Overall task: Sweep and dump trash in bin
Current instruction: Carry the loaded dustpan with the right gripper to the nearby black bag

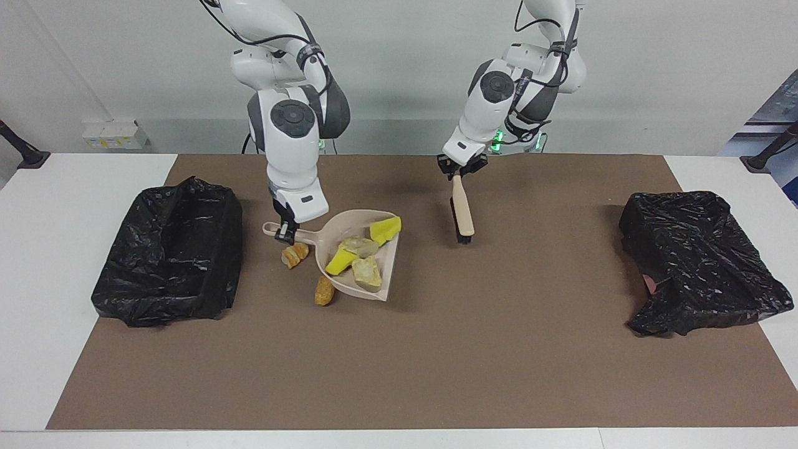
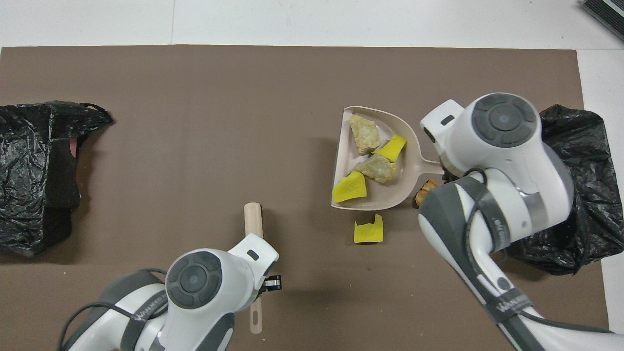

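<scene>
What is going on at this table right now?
The right gripper holds the beige dustpan by its handle, lifted above the mat. Four bits of trash lie in it: two yellow chunks and two pale lumps. The left gripper holds the brush up by its handle, bristle end hanging down. One yellow chunk and two orange-brown pieces are on the mat. The open bin is at the right arm's end of the table.
</scene>
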